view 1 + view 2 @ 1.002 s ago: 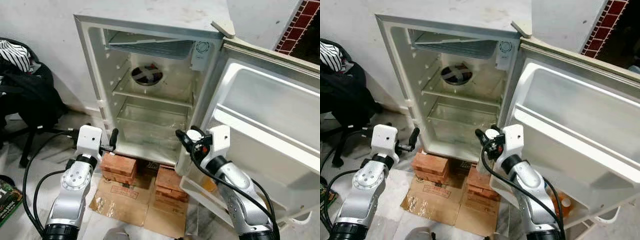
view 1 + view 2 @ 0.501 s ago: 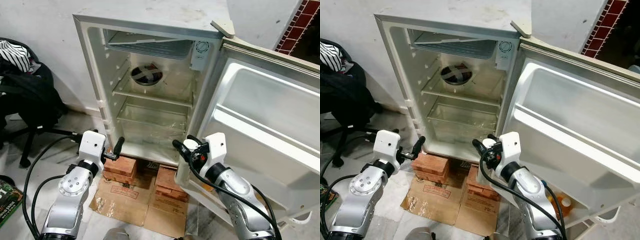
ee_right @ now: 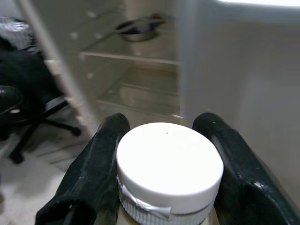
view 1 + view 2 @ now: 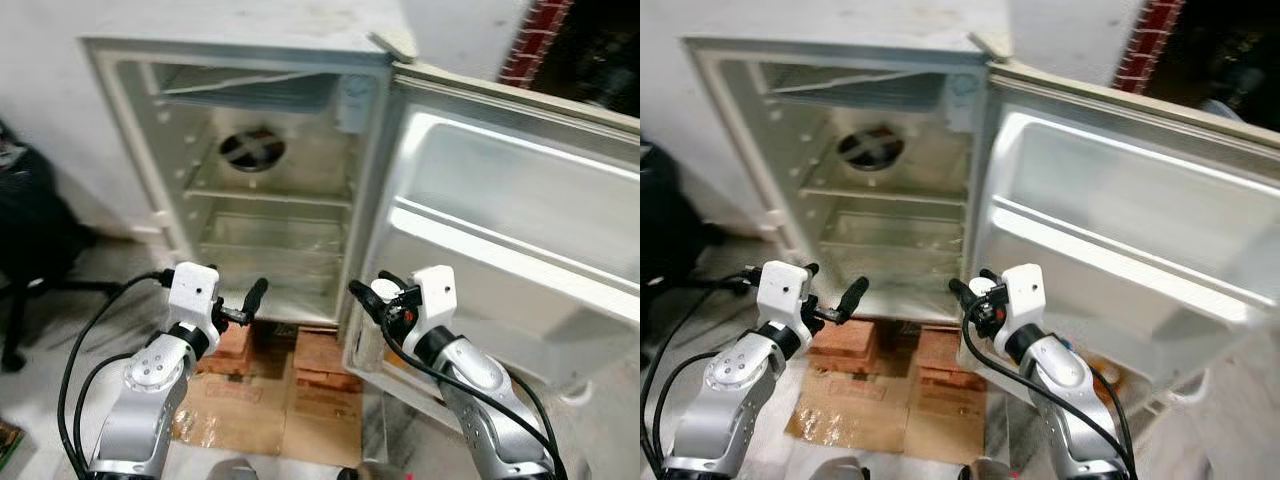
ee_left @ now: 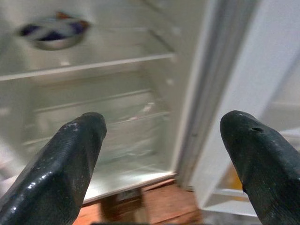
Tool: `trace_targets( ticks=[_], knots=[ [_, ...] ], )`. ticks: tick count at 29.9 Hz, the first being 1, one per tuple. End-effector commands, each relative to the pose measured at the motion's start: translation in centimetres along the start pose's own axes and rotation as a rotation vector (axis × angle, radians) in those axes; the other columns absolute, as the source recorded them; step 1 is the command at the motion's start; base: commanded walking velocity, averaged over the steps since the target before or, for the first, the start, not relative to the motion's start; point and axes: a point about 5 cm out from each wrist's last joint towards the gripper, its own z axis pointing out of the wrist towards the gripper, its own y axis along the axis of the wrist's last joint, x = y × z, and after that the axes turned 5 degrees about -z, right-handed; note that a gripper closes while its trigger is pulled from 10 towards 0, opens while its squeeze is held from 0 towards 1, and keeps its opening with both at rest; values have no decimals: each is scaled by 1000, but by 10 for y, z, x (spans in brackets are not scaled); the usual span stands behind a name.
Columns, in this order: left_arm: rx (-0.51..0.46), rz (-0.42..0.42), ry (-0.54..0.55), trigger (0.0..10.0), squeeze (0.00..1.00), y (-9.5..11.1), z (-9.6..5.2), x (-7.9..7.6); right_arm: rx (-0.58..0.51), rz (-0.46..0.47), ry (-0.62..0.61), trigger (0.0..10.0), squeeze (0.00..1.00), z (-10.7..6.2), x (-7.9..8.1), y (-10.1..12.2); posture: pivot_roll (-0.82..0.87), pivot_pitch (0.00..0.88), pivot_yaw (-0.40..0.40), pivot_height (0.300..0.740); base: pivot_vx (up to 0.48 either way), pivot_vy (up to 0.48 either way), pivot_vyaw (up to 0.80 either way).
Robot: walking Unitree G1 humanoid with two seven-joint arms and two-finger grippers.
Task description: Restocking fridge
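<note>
Carrying a white-capped bottle, the right gripper pinches it just below the cap between both fingers and holds it low in front of the open fridge, near the foot of the door. The left gripper hovers in front of the lower shelves with its fingers spread and nothing between them. Inside, a bowl sits on the upper shelf; the glass shelves below look bare. The fridge stands on bricks over flattened cardboard. To place the bottle well, keep it upright, raise it above the lip of a free shelf or a door compartment, advance it squarely, and release only once its base rests flat. Keep the left gripper out of the path. Contact with the door edge could tip the bottle.
</note>
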Motion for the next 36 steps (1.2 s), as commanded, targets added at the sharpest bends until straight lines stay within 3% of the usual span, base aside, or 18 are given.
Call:
trace_targets(
  ticks=[1, 12, 28, 36],
  knots=[
    [7, 0, -6, 10000, 0, 0, -2, -1, -35, -20, 2, 10000, 0, 0, 1, 10, 79, 0, -19, 740, -341, 0, -650],
    [8, -4, -14, 10000, 0, 1, -1, -2, -31, -31, -3, 10000, 0, -1, -1, 10, 76, 0, -20, 740, -111, 0, -91],
    [0, 36, 14, 10000, 0, 12, 12, 18, -132, -83, -147, 10000, 0, 11, -10, 23, 90, 0, 13, 740, 0, 0, 0],
    [0, 45, 5, 10000, 0, 9, 16, 13, -146, -108, -157, 10000, 0, 11, -12, 24, 82, 0, 7, 740, 0, 0, 0]
  ],
)
